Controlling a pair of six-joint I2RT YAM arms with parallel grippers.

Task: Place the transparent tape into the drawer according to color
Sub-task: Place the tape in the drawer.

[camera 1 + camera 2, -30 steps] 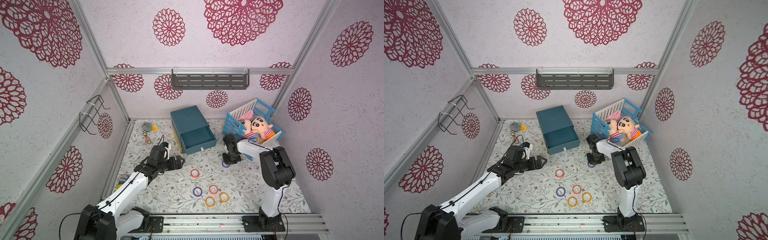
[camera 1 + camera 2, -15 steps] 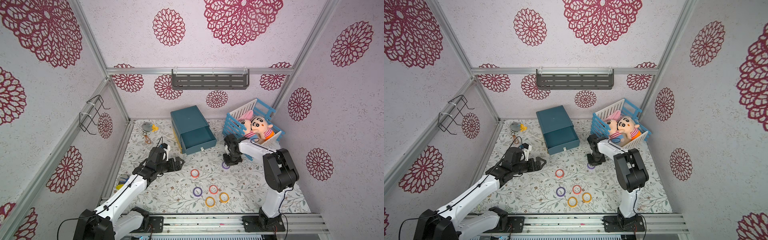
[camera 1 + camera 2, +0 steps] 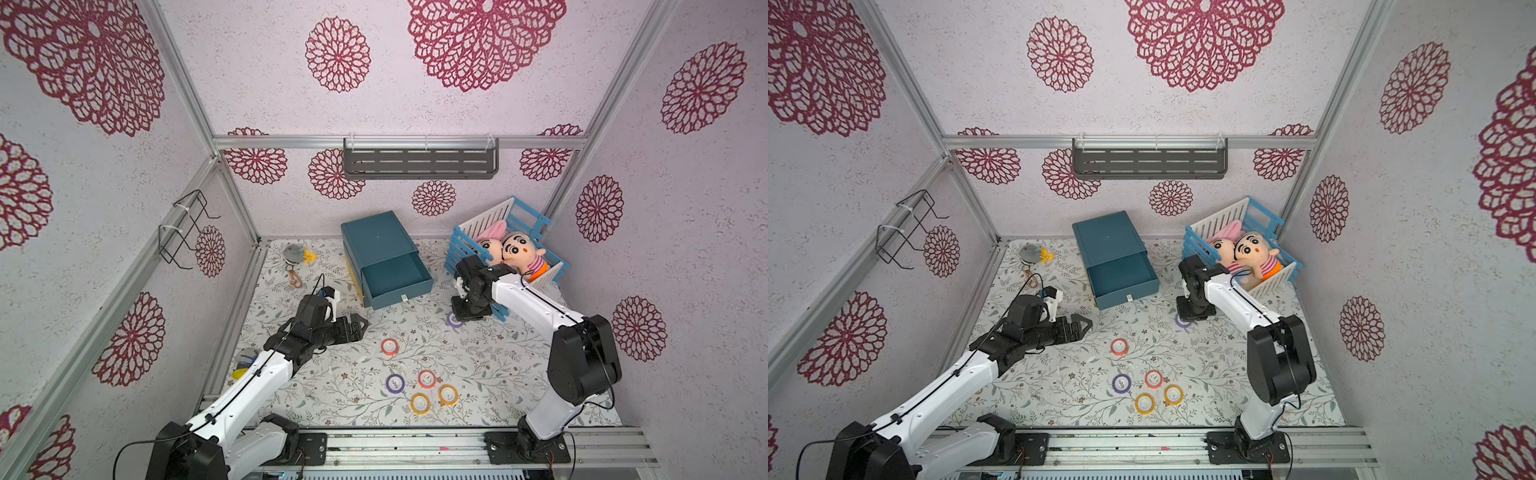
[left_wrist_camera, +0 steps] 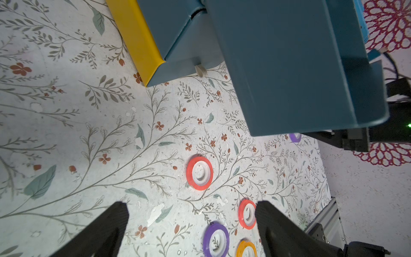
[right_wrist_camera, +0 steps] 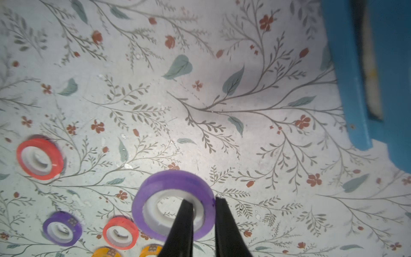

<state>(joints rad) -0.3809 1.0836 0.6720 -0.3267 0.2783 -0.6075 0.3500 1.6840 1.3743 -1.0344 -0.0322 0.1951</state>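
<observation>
my right end effector (image 5: 202, 200) is clamped on a purple tape roll (image 5: 173, 184). one finger (image 5: 184, 222) reaches through its white centre and the other presses the outside of the rim, so the wall of the ring is pinched between them. in the top views this roll shows only partly under my wrist, near the blue crate (image 3: 536, 220) and off to the side of the open teal drawer (image 3: 395, 278). it is off the floral worktop (image 3: 498, 365).

my left end effector (image 4: 191, 204) has its jaws wide apart and holds nothing. it hangs low over the worktop near the front of the drawer, pointing toward a lone red roll (image 3: 389, 346).

the other four rolls lie flat in a loose cluster nearer my bases: a second purple roll (image 3: 395, 383), a second red roll (image 3: 427, 378) and two yellow-orange rolls (image 3: 420, 403), close together but apart. the teal drawer holds no tape.
</observation>
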